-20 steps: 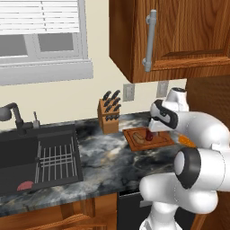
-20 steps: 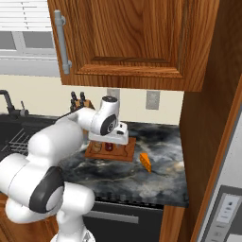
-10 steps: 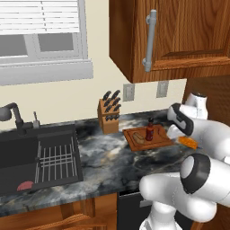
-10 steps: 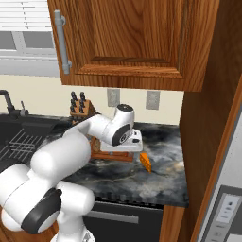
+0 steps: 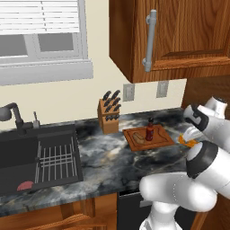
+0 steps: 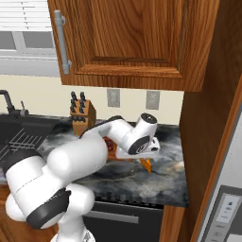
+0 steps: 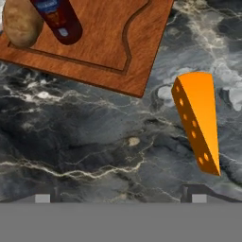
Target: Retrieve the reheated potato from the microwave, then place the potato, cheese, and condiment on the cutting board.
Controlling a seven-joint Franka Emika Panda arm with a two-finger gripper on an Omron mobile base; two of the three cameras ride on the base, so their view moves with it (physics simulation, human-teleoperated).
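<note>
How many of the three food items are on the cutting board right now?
2. The tan-brown oval potato and slim dark red condiment bottle sit on the reddish-brown wooden cutting board; the orange cheese wedge lies on the counter beside it.

Wooden knife block [image 5: 108, 116] against the wall, black sink [image 5: 27, 155] with faucet [image 5: 12, 114], wood cabinet [image 5: 179, 36] overhead, dark marbled tabletop [image 5: 108, 155], window blinds [image 5: 40, 15]

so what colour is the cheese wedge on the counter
Bright orange, with small pale holes along one side of the cheese; the hand view shows it best.
</note>
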